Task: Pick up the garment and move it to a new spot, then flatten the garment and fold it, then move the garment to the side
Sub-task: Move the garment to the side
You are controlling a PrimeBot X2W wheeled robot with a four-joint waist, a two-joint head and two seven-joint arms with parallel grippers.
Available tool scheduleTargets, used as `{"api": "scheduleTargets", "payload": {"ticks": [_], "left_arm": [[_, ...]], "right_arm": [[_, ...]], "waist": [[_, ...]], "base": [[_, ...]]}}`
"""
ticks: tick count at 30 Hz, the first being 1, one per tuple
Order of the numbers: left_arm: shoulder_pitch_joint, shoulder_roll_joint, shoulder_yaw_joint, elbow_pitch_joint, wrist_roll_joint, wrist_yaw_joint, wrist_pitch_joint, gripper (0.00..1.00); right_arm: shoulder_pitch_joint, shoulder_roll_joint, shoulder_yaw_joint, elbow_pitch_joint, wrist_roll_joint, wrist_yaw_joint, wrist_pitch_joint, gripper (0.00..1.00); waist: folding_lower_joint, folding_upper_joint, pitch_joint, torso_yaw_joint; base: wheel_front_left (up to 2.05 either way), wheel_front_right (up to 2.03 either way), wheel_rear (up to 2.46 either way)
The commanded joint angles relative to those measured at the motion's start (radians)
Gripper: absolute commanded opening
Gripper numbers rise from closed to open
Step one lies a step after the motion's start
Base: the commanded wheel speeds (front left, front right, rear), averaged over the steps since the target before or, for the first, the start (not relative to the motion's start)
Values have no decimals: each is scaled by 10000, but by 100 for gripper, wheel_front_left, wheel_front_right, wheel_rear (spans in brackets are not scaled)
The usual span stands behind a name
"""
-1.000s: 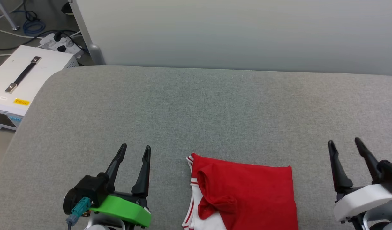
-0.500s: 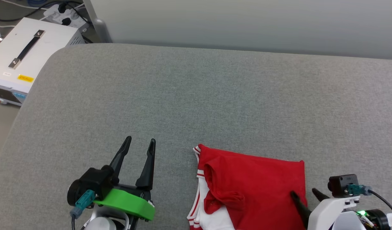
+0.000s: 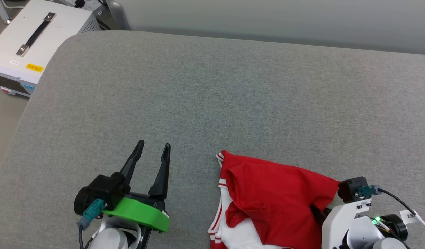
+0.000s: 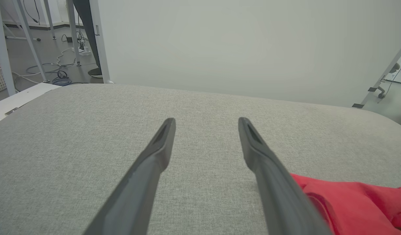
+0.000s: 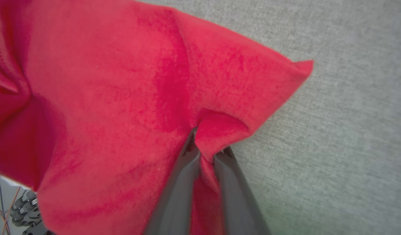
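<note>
The garment point(image 3: 274, 200), a folded red shirt with white sleeve and striped trim, lies at the near edge of the grey cushioned surface point(image 3: 212, 97). My right gripper point(image 3: 321, 211) reaches into its right edge from below; in the right wrist view the gripper point(image 5: 208, 145) has its fingers pinched on a raised fold of the garment point(image 5: 128, 98). My left gripper point(image 3: 154, 148) stands open to the left of the shirt, touching nothing. In the left wrist view its fingers point(image 4: 161, 147) spread over bare fabric, with the garment point(image 4: 350, 202) at the lower right.
A white equipment box point(image 3: 29, 41) with a black handle stands off the surface's far left corner. A pale wall panel point(image 3: 268, 17) runs along the far edge. Cables and metal legs point(image 4: 40, 39) are on the floor at the far left.
My right gripper swung down from beside the shirt onto its right edge and closed on a fold. The head camera tilted down. The left gripper stayed still.
</note>
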Motion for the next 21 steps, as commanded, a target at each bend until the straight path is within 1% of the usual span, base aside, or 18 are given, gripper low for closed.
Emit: {"api": "scheduleTargets", "payload": {"ticks": [1,5,9,11,16,18,21], "left_arm": [[-168,42,-9,34,-8,-32,-57,100],[-85,75,-18,83,-22,-32,-57,100],[9,147,-120,35,-30,-32,-57,100],[43,193,-235,-11,8,-32,-57,100],[115,355,-742,-109,119,-32,-57,100],[125,360,-884,-184,140,-32,-57,100],[64,349,-1157,-317,190,-32,-57,100]], "right_arm": [[1,-19,216,303,10,2,-36,0],[-272,-438,363,130,-262,2,-544,0],[-547,-1192,732,-298,-783,2,-896,0],[-691,-1719,1015,-578,-1083,2,-1006,0],[-1008,-3083,1720,-1326,-1670,2,-993,0],[-1150,-3542,1891,-1610,-1637,2,-869,0],[-1466,-4427,2223,-1945,-1543,2,-609,0]], "waist": [[0,0,-39,-36],[0,0,-242,-251],[0,0,-493,-628],[0,0,-609,-861],[0,0,-852,-1690],[0,0,-855,-2056],[0,0,-746,-2647]], "base": [[0,0,0],[0,0,0],[0,0,0],[0,0,0],[0,0,0],[0,0,0],[0,0,0]]}}
